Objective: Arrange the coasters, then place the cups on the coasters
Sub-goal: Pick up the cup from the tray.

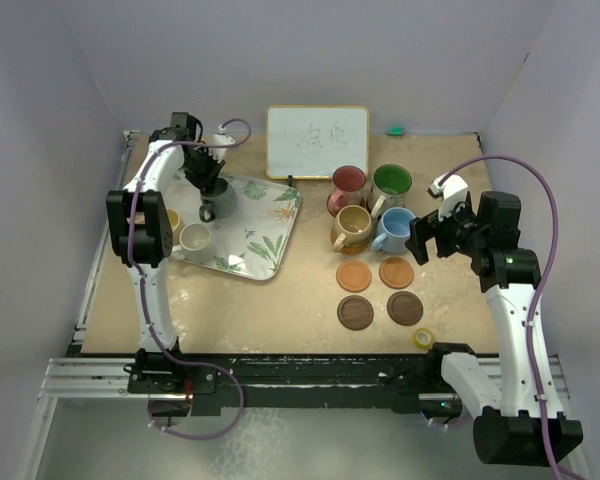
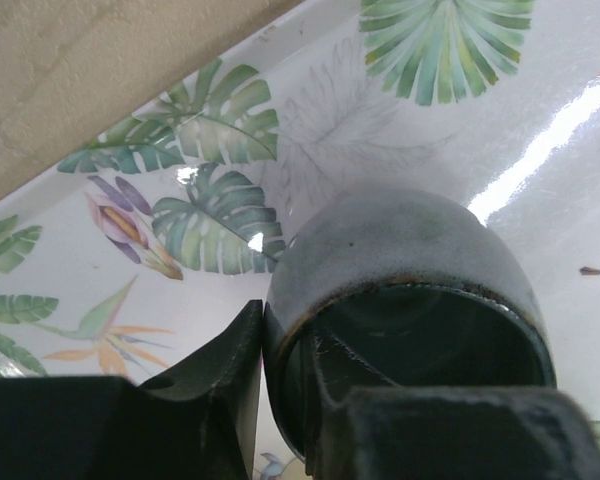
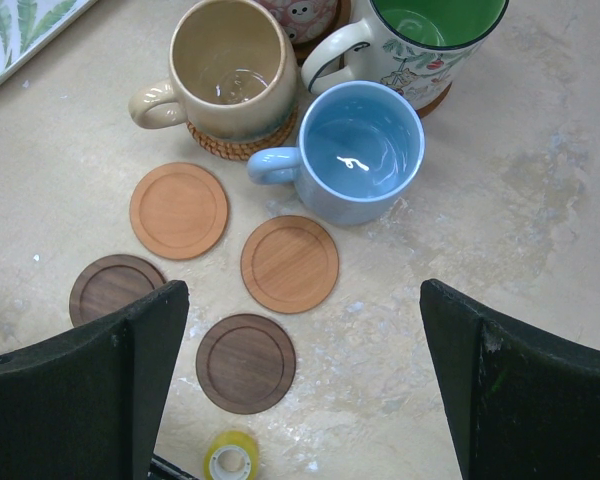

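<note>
Gripping the grey mug (image 2: 400, 250) by its rim, the left tool (image 2: 280, 370) has one finger inside the bowl and one against the outer wall, with the jaws pinched onto the ceramic between them. The mug stands upright directly under this tool on the leaf-patterned tray (image 1: 270, 245); a white mug (image 1: 194, 237) sits on the same tray, off to the tool's near side. The right tool (image 3: 300, 295) hangs with jaws wide apart and holds nothing. Beneath it, on the desk (image 3: 540, 200), lie four bare coasters (image 3: 178, 210), two orange and two dark brown. Beyond its fingertips stand a tan mug (image 3: 230, 65) on a woven coaster (image 3: 242, 148), a blue mug (image 3: 365, 150) and a green mug (image 3: 435, 30). In my assessment the grey mug is rigid, glazed and smooth. It is probably heavy for a one-wall pinch and liable to swing or slide in the jaws if lifted sharply, and it would chip against the tray's lip. The handle is not visible from the wrist view. The rim wall is a sound place to hold it, provided the pinch is deep and the lift is straight and slow.
</note>
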### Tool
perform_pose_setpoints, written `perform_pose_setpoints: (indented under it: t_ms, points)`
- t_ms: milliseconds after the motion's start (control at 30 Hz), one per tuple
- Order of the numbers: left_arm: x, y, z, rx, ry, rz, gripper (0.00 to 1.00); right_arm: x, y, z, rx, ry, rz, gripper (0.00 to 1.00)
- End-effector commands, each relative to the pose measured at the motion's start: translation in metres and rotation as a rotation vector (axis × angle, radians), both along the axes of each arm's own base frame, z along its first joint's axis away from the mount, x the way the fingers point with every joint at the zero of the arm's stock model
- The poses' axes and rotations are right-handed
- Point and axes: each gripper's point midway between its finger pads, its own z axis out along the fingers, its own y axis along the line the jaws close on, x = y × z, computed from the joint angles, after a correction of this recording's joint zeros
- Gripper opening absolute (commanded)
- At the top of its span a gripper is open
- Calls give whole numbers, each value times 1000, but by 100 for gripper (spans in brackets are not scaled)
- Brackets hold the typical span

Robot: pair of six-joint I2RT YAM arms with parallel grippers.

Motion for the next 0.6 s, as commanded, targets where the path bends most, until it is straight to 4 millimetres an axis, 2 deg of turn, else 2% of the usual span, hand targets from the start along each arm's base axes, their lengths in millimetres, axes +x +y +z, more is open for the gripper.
perform_pose_setpoints:
  t_ms: [0,133,333,500,567]
  points:
    - [-7,-18,42,-43,-62,-17,5,3,3,13,3,-53,24,100]
    - [-5,-25,64,-49,-116,-31,3,3,3,14,2,-55,23,100]
    - [-10,-41,108,-56,-207,-51,3,3,2,14,2,-56,19,100]
    - [-28,-63,147,-94,-272,-48,3,1,3,11,13,-38,12,100]
    - [-40,-74,157,-104,-292,-53,3,0,4,10,23,-23,7,100]
